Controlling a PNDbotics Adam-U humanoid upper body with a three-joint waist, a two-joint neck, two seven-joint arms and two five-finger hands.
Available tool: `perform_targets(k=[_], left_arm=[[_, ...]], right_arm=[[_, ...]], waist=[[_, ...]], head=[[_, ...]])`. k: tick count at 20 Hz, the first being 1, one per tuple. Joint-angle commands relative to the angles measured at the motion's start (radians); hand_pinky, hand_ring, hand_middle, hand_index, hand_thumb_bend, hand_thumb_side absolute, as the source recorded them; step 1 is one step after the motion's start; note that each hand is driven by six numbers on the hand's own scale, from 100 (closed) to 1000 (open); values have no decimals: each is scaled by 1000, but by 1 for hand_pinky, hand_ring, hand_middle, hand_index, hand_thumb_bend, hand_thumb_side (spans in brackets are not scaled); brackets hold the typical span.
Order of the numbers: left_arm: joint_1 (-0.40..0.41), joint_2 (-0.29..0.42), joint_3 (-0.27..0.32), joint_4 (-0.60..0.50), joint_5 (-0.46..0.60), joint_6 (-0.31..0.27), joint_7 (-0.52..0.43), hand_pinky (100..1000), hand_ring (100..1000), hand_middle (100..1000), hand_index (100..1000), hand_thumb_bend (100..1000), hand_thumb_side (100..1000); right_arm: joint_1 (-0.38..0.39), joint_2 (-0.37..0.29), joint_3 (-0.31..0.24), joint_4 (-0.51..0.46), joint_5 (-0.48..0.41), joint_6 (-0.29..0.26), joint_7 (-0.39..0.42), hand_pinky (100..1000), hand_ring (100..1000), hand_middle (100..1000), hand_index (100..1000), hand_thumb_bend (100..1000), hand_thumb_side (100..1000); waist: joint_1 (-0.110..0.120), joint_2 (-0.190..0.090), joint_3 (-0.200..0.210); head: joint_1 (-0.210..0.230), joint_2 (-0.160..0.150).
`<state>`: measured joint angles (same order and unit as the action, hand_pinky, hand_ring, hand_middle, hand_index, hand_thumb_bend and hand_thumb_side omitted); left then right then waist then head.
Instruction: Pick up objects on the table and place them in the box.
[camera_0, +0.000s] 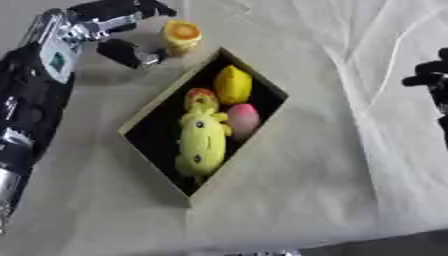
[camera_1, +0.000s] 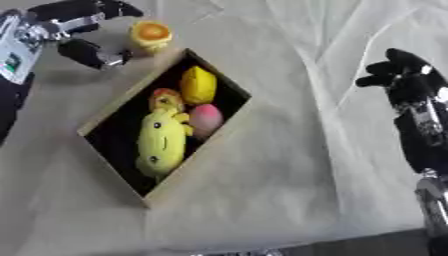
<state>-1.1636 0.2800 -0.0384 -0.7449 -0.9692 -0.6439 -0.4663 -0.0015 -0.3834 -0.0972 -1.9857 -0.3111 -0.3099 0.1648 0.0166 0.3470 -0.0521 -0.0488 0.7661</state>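
A small yellow object with an orange top (camera_0: 182, 36) stands on the cloth just beyond the far corner of the cardboard box (camera_0: 156, 102). My left hand (camera_0: 103, 24) is at the top left, open, with its fingers above and its thumb (camera_0: 131, 53) below, spread towards that object but a little apart from it. Inside the box lie a yellow lemon (camera_0: 233, 84), a pink round fruit (camera_0: 244, 120), a yellow plush toy (camera_0: 203, 142) and a small orange-red piece (camera_0: 199, 96). My right hand (camera_1: 404, 75) hangs at the right edge, fingers relaxed, holding nothing.
A creased cream cloth (camera_0: 332, 150) covers the table. The table's front edge (camera_0: 367, 240) runs along the bottom right, with dark floor beyond it. My left forearm (camera_0: 26, 110) runs down the left side beside the box.
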Motion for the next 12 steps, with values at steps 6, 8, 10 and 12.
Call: perform_targets(k=[6,8,10,12], left_arm=[[-29,-4,37,21,-62,-25,10,1000,1000,915,1000,143,596],[-30,-7,43,27,-72,-20,21,1000,1000,913,1000,133,596],[-32,-8,50,31,-79,-13,35,1000,1000,913,1000,137,587],[-35,-5,54,33,-90,-5,48,1000,1000,924,1000,178,574]], right_arm=[[-20,-4,8,-14,12,22,9,1000,695,700,861,100,677],[-26,-1,11,-14,13,29,12,1000,694,699,861,100,682],[-33,3,13,-14,15,39,15,1000,694,699,862,100,685],[-36,6,14,-14,19,45,18,1000,694,699,862,100,689]], waist=[[14,10,-17],[15,16,-23],[18,21,-29],[21,26,-34]], head=[[20,4],[26,1],[30,-4],[33,-8]])
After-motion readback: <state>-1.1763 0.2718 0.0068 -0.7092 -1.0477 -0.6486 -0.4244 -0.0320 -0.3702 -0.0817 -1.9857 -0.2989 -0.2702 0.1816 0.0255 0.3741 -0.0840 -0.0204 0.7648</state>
